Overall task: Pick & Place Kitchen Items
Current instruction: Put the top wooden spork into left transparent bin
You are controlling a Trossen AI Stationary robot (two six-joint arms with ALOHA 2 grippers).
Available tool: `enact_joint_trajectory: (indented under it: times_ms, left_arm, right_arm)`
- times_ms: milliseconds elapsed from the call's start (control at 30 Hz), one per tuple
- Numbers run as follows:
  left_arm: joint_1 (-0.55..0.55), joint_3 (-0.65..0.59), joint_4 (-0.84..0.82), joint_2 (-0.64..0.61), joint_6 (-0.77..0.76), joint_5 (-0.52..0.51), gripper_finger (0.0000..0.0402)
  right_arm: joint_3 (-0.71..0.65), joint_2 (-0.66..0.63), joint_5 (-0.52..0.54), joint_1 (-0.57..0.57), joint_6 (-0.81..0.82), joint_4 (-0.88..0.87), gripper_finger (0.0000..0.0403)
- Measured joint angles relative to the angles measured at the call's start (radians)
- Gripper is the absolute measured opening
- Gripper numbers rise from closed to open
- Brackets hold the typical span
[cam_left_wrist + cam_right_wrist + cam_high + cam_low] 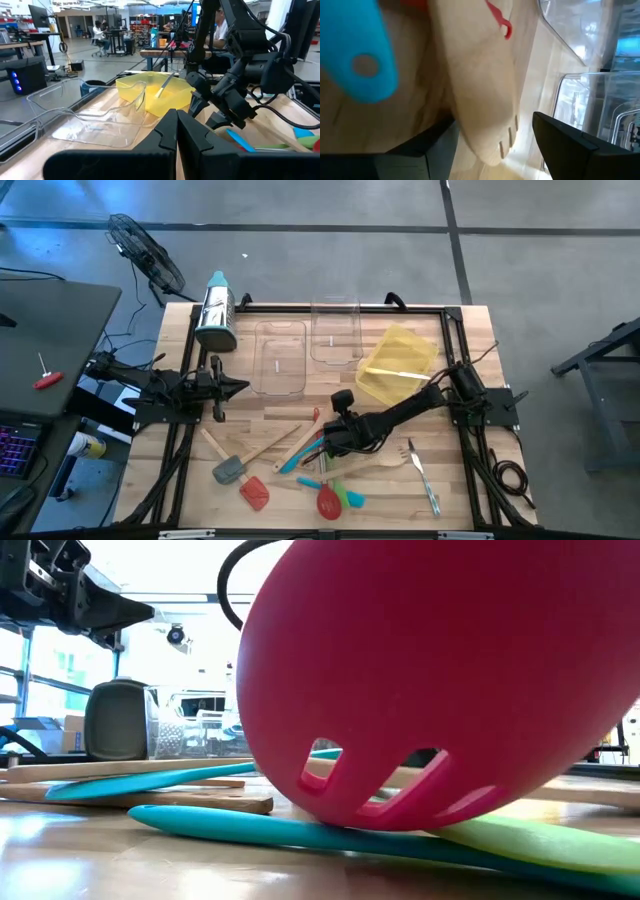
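Between the right gripper's [490,145] fingers, a wooden spatula [480,95].

A cluster of slim long-handled kitchen utensils [300,465] lies on the near half of the butcher-block wooden table [190,480]. Behind it, two clear plastic trays [281,357] sit side by side, with a yellow plastic tray [397,363] to their right. A steel box grater with teal top [215,313] lies at the far left.
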Motion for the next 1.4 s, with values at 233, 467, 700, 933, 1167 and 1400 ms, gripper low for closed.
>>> enact_joint_trajectory:
  times_ms: [233, 467, 700, 933, 1167, 1400]
  left_arm:
    - [0.0, 0.0, 0.0, 0.0, 0.01, 0.0, 0.0]
    - [0.0, 0.0, 0.0, 0.0, 0.01, 0.0, 0.0]
    - [0.0, 0.0, -0.008, 0.0, 0.01, 0.0, 0.0]
    - [0.0, 0.0, -0.007, 0.0, 0.009, 0.004, 0.0]
    - [0.0, 0.001, 0.024, 0.0, -0.115, -0.068, 0.0]
    - [0.0, 0.001, 0.099, 0.0, -0.067, 0.03, 0.0011]
  right_arm:
    - [0.0, -0.001, -0.087, -0.049, 0.001, 0.017, 0.0199]
    - [0.0, 0.003, -0.127, -0.062, 0.001, 0.023, 0.0068]
    - [-0.002, 0.005, -0.116, -0.068, 0.022, 0.024, 0.0007]
    - [-0.004, -0.017, -0.134, -0.066, 0.032, 0.019, 0.0005]
    - [-0.005, -0.099, -0.134, -0.039, 0.038, 0.021, 0.0004]
    - [-0.005, -0.191, -0.098, -0.023, 0.058, 0.039, 0.0004]
